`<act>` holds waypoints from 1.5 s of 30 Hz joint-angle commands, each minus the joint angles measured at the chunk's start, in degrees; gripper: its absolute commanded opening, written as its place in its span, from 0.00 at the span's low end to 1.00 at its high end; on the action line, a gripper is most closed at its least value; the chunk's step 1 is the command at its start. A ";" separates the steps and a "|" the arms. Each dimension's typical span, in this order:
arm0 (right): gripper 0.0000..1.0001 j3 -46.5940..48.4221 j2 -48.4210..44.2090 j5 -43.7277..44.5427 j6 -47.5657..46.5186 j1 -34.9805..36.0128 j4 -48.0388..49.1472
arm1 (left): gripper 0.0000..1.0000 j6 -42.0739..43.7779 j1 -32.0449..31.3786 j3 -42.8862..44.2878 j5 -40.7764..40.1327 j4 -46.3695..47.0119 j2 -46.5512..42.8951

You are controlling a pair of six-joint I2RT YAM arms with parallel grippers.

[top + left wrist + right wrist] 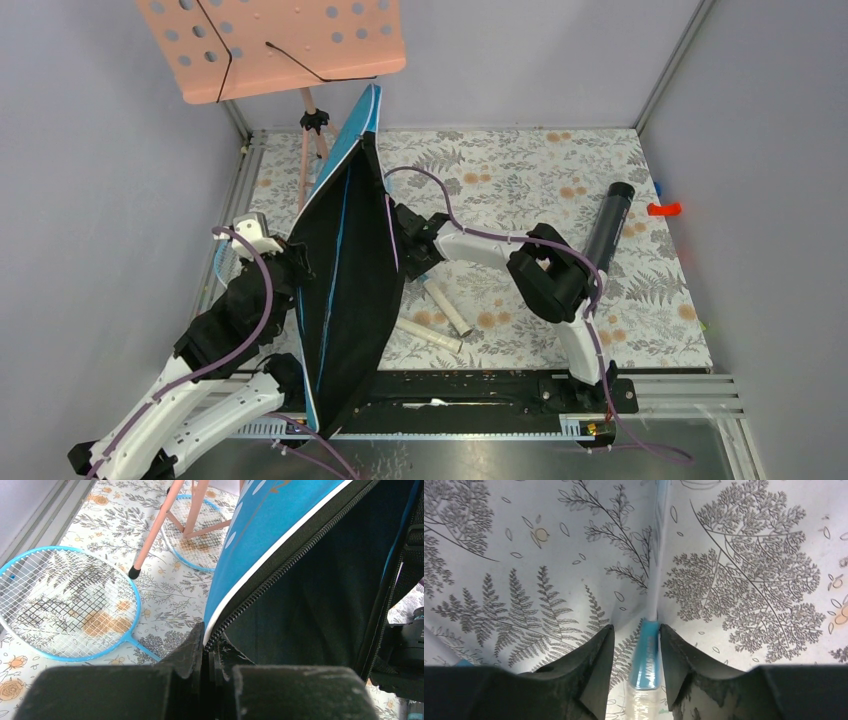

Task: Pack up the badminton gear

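The blue "SPORT" bag (345, 280) stands on edge, its dark inside open to the right. My left gripper (292, 268) is shut on the bag's zipper edge (220, 625) and holds it up. Two light-blue racket heads (65, 605) (200, 530) lie on the mat left of the bag. Their cream handles (447, 307) (430, 336) show to the right of it. My right gripper (405, 245) is open, with its fingers (594, 665) on either side of a racket's blue shaft collar (645, 655), low over the mat. The dark tube (608, 225) lies at the right. No shuttlecocks show.
The pink perforated music stand (270, 45) stands at the back left, and one tripod leg (152, 535) rests between the racket heads. A red clip (662, 209) sticks out of the right wall. Grey walls close in the floral mat (520, 170).
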 commanded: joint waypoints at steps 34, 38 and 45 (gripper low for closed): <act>0.00 -30.58 -38.60 28.30 -5.45 -15.90 -22.58 | 0.00 2.72 0.10 0.86 -2.27 10.05 8.20; 0.00 -30.19 -35.84 20.35 -5.49 -16.64 -18.24 | 0.00 3.27 0.12 0.83 -0.18 12.41 10.49; 0.08 -24.50 -27.14 11.99 4.38 -21.21 -19.18 | 0.00 2.93 0.07 1.28 3.75 15.76 16.51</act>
